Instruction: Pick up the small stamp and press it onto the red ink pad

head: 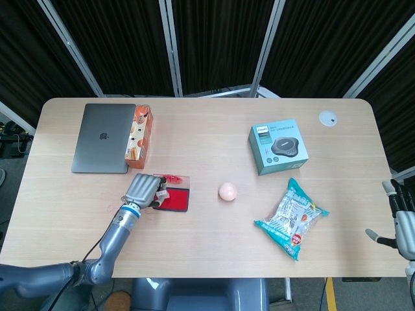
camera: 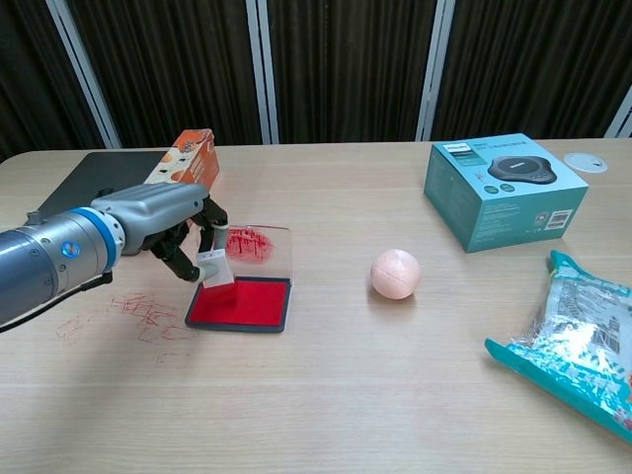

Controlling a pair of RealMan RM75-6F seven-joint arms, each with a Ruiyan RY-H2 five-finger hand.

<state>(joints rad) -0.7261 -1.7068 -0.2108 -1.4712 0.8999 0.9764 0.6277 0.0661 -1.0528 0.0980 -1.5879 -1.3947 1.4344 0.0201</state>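
One left hand [camera: 178, 225] pinches the small stamp [camera: 215, 269] in its fingers, tilted, red base down on the red ink pad [camera: 240, 303].

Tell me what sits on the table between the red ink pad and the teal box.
Only the pink ball lies between the red ink pad and the teal box; both views show it.

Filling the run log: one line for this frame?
left hand: holds small stamp | stamp: over red ink pad | right hand: idle

Right hand [head: 403, 220] cut by frame edge; snack bag [camera: 578, 341] cropped in chest view.
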